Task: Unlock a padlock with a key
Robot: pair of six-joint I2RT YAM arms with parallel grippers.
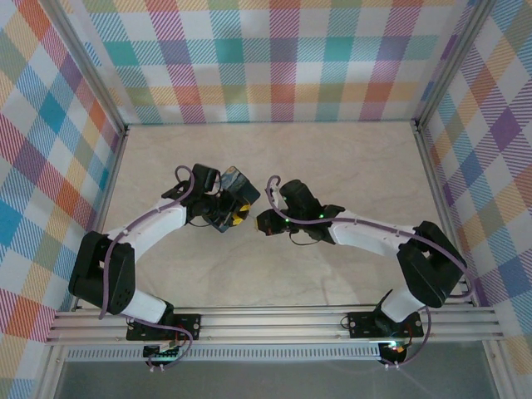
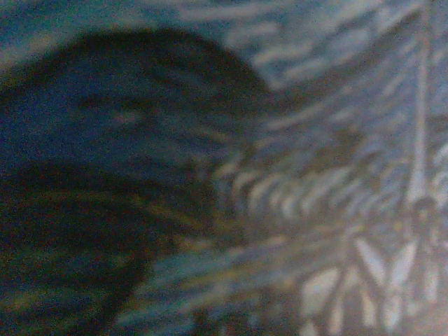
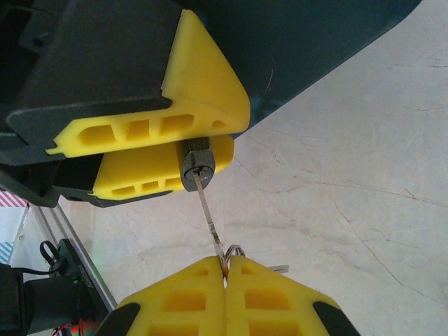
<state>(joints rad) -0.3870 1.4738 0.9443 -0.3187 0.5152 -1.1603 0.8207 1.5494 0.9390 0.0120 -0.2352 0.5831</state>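
In the right wrist view the small dark padlock sits clamped between the yellow fingers of my left gripper, its keyhole facing the camera. The thin silvery key runs from that keyhole down to my right gripper, which is shut on the key's head beside a small key ring. From above, the left gripper and right gripper meet tip to tip at mid-table. The padlock's shackle is hidden.
A box with a blue swirling print lies against the left gripper and blurs close across the left wrist view. The marble tabletop spreads around both arms. Checkered walls enclose three sides; metal rails line the near edge.
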